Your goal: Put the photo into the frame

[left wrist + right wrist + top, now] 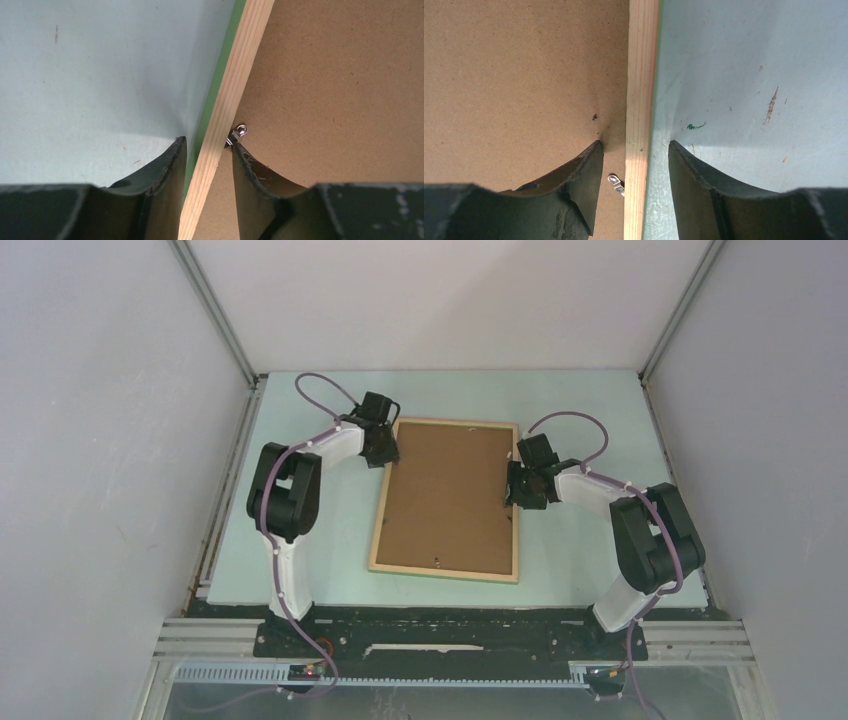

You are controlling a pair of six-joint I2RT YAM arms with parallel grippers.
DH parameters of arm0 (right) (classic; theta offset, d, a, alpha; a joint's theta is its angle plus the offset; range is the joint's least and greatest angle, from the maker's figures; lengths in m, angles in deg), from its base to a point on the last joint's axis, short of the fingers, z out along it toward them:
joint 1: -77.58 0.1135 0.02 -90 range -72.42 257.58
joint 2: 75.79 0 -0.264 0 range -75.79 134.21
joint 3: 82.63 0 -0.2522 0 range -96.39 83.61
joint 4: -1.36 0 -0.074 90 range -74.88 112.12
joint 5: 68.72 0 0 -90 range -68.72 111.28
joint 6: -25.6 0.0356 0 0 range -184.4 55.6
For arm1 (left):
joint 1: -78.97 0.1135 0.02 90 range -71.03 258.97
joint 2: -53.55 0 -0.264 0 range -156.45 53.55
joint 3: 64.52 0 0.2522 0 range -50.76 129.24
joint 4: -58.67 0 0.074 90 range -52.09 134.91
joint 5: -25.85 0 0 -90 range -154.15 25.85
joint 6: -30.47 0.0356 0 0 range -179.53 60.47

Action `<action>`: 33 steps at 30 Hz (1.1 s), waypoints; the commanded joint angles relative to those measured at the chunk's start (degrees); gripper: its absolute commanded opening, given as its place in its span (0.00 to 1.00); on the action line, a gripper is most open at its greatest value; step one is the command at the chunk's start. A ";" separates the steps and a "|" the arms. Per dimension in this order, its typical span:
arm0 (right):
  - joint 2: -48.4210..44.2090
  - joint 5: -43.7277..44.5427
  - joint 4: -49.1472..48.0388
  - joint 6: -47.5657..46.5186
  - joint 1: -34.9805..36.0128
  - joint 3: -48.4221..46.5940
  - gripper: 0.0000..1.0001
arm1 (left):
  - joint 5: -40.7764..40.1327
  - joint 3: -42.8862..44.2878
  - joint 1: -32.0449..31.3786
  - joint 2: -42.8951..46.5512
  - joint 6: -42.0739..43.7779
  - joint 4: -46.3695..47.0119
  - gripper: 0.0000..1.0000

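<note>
The frame (445, 573) lies flat mid-table with its light wood face up. The photo (450, 495) sits inside it with its brown board back up; its printed side is hidden. My left gripper (385, 455) is at the frame's left rail near the far corner. In the left wrist view this gripper (208, 142) is open astride the wooden rail (240, 65), its inner finger by a small metal clip (239, 132) on the board (340, 85). My right gripper (515, 490) is open astride the right rail (641, 65); a gap shows on both sides of the rail between its fingertips (635, 142).
A pale green table mat (300, 570) carries the frame. White enclosure walls with metal corner posts (215, 310) close in left, right and back. A second metal clip (615, 184) sits on the board (524, 75) beside the right rail. Green edging shows under the left rail (217, 90).
</note>
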 commanded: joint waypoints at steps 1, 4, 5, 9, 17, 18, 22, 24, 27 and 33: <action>2.22 3.88 2.20 -1.34 0.35 -0.07 0.58 | -2.78 1.15 1.61 -0.57 -0.43 -1.33 0.33; 2.25 3.86 2.15 -1.30 0.37 -0.07 0.58 | -2.40 0.30 2.09 -0.63 -0.56 -0.77 0.26; 2.21 3.86 2.16 -1.34 0.38 -0.07 0.58 | -2.06 -0.01 2.26 -0.68 -0.60 -0.32 0.23; 2.21 3.82 2.16 -1.35 0.42 -0.07 0.58 | 0.87 -1.59 3.50 -0.44 -1.57 1.93 0.11; 2.30 3.95 2.16 -1.30 0.46 -0.07 0.58 | 9.61 -6.50 6.66 1.65 -7.10 6.32 0.00; 2.30 3.95 2.13 -1.32 0.49 -0.07 0.58 | 10.29 -6.81 6.63 1.65 -7.71 6.47 0.00; 2.29 3.90 2.15 -1.34 0.45 -0.07 0.58 | 12.61 -10.39 6.68 2.74 -12.12 10.46 0.02; 2.23 3.95 2.17 -1.34 0.44 -0.07 0.58 | 10.03 -11.31 6.55 3.51 -12.44 10.65 0.02; 2.23 4.02 2.17 -1.33 0.43 -0.07 0.58 | 2.13 -10.22 5.53 4.41 -9.44 7.21 0.02; 2.30 4.21 2.16 -1.34 0.54 -0.07 0.58 | -7.89 -8.98 3.24 5.41 -3.80 3.39 0.05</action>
